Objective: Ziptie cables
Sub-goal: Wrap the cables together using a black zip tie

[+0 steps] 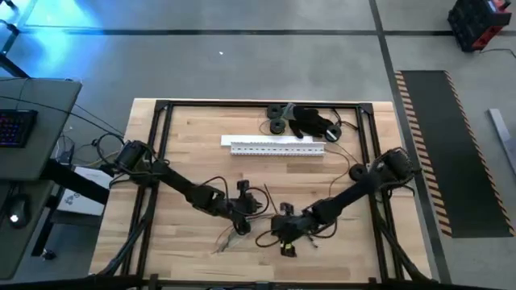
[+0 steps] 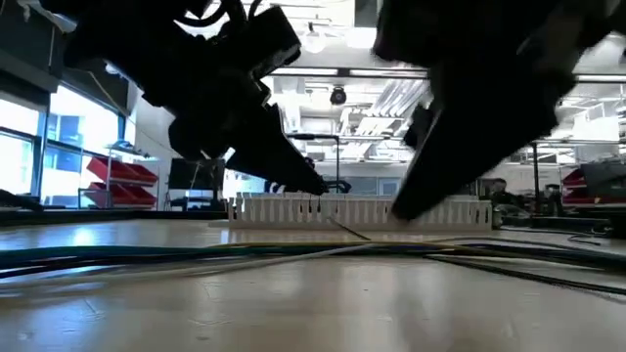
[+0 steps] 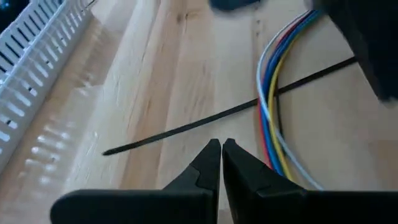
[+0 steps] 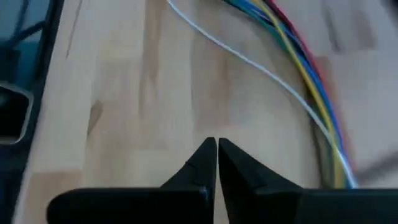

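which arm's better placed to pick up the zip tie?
Probably left. The left gripper, shut and empty, points at the black zip tie crossing the cables. The right gripper sees cables only.

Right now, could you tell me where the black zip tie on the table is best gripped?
Grip the black zip tie on its free stretch, clear of the cables that lie across it. It lies flat and thin, so come straight down, fingers astride its width. The left end effector, closed, is nearest.

Setting was an industrial lab or workshop: exposed ceiling ducts (image 2: pixel 391 93), red storage bins (image 2: pixel 117 176) at left, hazard-striped floor mat (image 1: pixel 439 153) at right.
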`<action>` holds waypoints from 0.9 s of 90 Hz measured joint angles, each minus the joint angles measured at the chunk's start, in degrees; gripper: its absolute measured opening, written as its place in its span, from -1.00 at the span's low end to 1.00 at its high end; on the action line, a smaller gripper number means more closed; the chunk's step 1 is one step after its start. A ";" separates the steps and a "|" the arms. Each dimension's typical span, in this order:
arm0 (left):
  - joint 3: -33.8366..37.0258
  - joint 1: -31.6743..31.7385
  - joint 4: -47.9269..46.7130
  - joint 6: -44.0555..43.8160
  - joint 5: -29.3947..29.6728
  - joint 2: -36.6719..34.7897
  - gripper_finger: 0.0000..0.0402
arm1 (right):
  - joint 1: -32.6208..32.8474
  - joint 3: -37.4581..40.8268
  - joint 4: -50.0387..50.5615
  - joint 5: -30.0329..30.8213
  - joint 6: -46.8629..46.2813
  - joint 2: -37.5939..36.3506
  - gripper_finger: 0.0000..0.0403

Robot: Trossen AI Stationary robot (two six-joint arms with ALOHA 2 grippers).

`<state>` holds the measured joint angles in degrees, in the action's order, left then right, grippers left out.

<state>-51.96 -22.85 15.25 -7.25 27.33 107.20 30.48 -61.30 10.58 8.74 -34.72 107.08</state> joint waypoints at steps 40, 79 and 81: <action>0.00 -0.15 1.90 -1.14 -2.46 0.00 -1.00 | 3.98 1.38 -2.15 -1.34 -6.25 4.20 -1.00; 0.00 -0.48 2.43 -1.09 -4.92 0.00 -1.00 | 1.34 0.82 -10.51 5.36 7.37 5.73 -1.00; 0.00 -0.48 2.44 -1.09 -4.93 0.00 -1.00 | 1.33 0.48 -10.60 5.72 8.51 5.70 -1.00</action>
<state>-51.96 -23.33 17.69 -8.34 22.39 107.20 31.81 -60.82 -0.02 14.46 -26.21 112.79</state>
